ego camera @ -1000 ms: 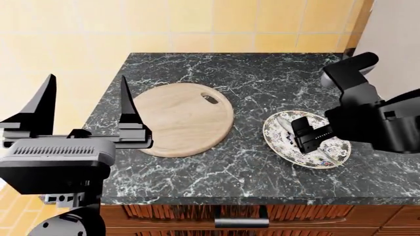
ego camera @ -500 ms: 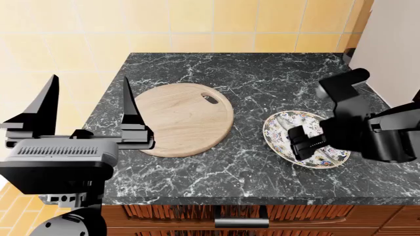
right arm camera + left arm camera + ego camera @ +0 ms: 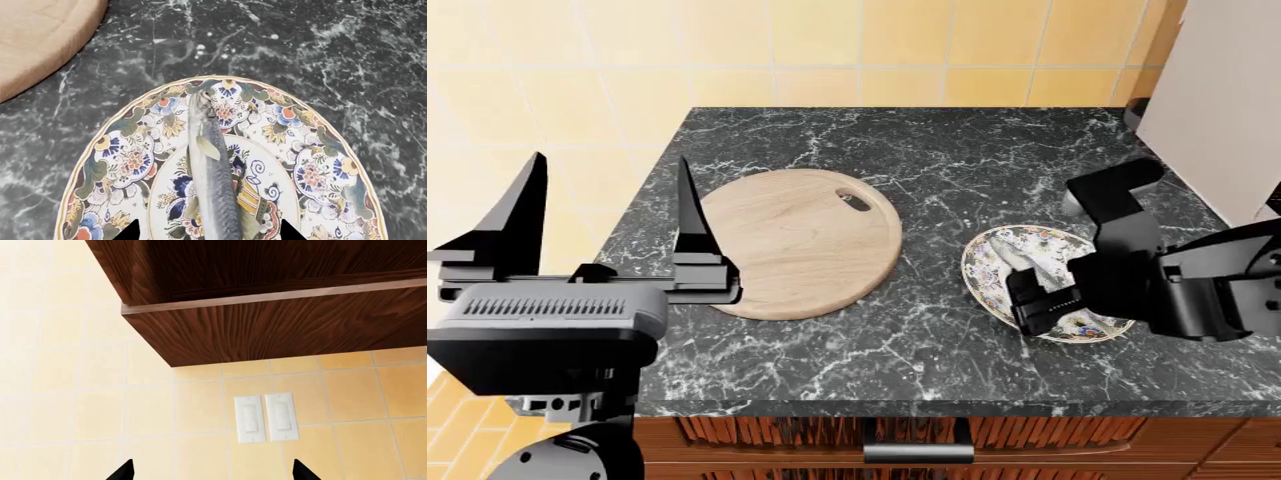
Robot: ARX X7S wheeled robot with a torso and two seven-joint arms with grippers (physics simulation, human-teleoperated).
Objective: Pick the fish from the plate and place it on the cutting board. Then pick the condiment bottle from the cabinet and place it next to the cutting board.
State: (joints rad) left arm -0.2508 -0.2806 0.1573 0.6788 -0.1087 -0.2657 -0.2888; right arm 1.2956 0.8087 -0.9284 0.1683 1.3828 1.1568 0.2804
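Note:
The silver-grey fish (image 3: 212, 185) lies lengthwise on the floral plate (image 3: 120, 150), which sits on the dark marble counter. In the head view the plate (image 3: 988, 265) is right of the round wooden cutting board (image 3: 794, 240), and only a bit of the fish (image 3: 1014, 262) shows beside my arm. My right gripper (image 3: 208, 235) is open, its two fingertips on either side of the fish, just above the plate. My left gripper (image 3: 601, 220) is open and empty, raised at the counter's left edge, facing the tiled wall (image 3: 200, 415). The condiment bottle is out of view.
A dark wooden cabinet (image 3: 267, 300) hangs above the tiled wall, with two white switches (image 3: 265, 417) below it. A pale panel (image 3: 1214, 90) stands at the counter's right. A drawer handle (image 3: 918, 452) is on the counter front.
My right arm has come down over the plate and shifted a little toward the counter's front. The left arm, board and plate have not moved.

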